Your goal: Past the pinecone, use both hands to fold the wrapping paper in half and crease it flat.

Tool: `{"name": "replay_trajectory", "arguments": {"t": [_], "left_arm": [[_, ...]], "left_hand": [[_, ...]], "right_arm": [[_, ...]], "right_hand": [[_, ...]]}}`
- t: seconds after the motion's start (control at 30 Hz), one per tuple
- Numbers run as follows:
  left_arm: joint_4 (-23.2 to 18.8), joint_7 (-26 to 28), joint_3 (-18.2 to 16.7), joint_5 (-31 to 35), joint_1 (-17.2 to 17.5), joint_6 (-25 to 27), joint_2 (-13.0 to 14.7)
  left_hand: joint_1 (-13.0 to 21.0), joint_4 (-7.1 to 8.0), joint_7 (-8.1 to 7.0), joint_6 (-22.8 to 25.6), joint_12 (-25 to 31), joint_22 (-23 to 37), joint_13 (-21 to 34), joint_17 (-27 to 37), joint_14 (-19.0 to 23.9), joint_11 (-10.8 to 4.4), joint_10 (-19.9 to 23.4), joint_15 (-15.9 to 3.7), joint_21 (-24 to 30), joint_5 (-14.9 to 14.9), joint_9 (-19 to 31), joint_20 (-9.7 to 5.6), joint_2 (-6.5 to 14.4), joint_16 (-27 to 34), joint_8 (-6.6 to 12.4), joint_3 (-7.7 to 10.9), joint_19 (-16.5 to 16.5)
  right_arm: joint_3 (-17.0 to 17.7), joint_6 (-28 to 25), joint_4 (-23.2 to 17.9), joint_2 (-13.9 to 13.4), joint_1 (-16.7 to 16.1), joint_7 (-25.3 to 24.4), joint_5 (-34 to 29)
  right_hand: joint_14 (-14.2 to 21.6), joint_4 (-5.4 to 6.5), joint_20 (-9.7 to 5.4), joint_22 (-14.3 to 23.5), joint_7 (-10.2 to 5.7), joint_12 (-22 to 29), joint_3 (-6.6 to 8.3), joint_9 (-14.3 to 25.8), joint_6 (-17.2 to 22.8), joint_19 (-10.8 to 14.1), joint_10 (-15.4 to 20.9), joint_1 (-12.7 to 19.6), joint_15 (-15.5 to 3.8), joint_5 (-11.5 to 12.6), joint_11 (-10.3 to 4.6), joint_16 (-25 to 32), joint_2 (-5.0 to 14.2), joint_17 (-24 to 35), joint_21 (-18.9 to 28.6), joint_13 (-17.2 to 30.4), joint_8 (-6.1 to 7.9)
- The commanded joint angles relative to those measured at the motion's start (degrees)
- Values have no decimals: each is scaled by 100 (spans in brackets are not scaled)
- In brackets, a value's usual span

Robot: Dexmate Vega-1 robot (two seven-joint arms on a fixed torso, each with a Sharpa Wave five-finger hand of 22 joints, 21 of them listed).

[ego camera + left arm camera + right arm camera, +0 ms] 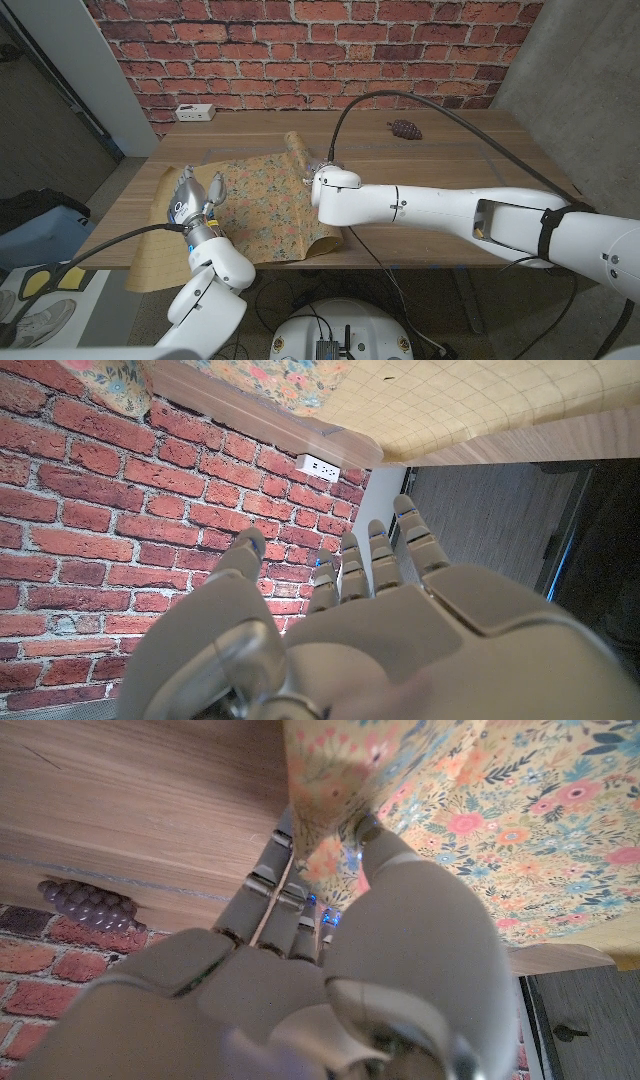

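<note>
The wrapping paper (265,205) lies floral side up on the left half of the wooden table (450,160), its right edge curled upward. My right hand (318,182) pinches that raised edge between thumb and fingers; in the right wrist view the floral sheet (480,810) runs down into the hand (330,930). My left hand (196,200) stands over the paper's left part, fingers apart and holding nothing. The left wrist view shows this hand (380,620) away from the paper's plain gridded back (480,400). The pinecone (405,128) sits far right of the paper, also as pinecone (90,905).
A white power strip (195,112) lies at the table's back left by the brick wall, and appears in the left wrist view as power strip (322,465). The paper's tan left part (155,240) hangs over the table's front left edge. My right arm (450,212) spans the table's front.
</note>
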Motion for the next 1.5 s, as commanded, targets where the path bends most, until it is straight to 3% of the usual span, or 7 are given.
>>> {"name": "replay_trajectory", "arguments": {"t": [0.03,0.3,0.37,0.43,0.47,1.0,1.5], "left_arm": [[63,16,-38,-323,-143,-1,211],[108,26,-15,-455,-274,28,332],[119,18,5,-485,-319,56,362],[128,-14,20,-529,-363,72,404],[132,-32,40,-539,-394,107,434],[152,-248,388,-670,-875,509,872],[170,-973,1033,-824,-1701,803,1816]], "left_hand": [[-53,32,-10,-18,-42,34,5,17,-16,15,-26,17,-31,22,4,13,-4,0,-12,-6,-22],[-74,37,-26,-53,-59,34,5,17,-24,21,-43,27,-44,23,4,12,-9,-5,-36,-9,-40],[-79,37,-26,-51,-63,34,5,17,-30,23,-49,26,-46,23,4,12,-10,-8,-38,-9,-43],[-82,37,-32,-53,-64,35,5,16,-33,22,-48,28,-48,23,4,12,-12,-10,-40,-10,-45],[-83,36,-33,-55,-66,35,5,16,-34,23,-47,28,-49,24,4,12,-14,-10,-42,-10,-46],[-70,-5,-52,-41,-89,35,4,6,-32,-9,-60,-13,-59,29,3,9,-42,-16,-51,-3,-44],[20,-96,-105,86,-100,34,2,-8,-36,-142,-15,-126,-87,39,4,3,-45,-26,-29,45,-65]], "right_arm": [[15,-113,-146,-132,-64,-742,1],[249,-113,-531,-722,-127,-1601,472],[164,-113,-573,-906,185,-2761,1908],[-225,-113,-197,-884,887,-5005,4688],[-294,-113,-153,-926,1027,-5312,5183],[-649,-113,-884,-2074,1501,-5312,5922],[-1574,-113,-891,-2376,2346,-5312,7056]], "right_hand": [[157,8,-270,102,-50,-80,111,20,125,-27,-28,534,-840,-24,-84,16,-23,133,199,21,5],[146,29,-317,145,-88,-139,127,23,128,-98,-109,667,-837,-29,-94,-21,-30,167,263,20,1],[151,35,-320,154,-88,-148,129,24,133,-110,-117,690,-837,-30,-76,-24,-27,177,278,19,2],[154,40,-324,163,-89,-153,130,24,132,-116,-117,711,-838,-31,-74,-28,-25,185,295,19,0],[156,43,-326,167,-89,-155,130,24,130,-118,-116,720,-838,-31,-78,-29,-25,190,303,19,-1],[160,76,-342,224,-129,-187,119,27,154,-203,-111,828,-836,-43,-131,-61,-29,251,400,17,0],[144,99,-348,265,-163,-219,101,29,157,-283,-127,882,-835,-52,-164,-98,-36,295,471,16,-4]]}}
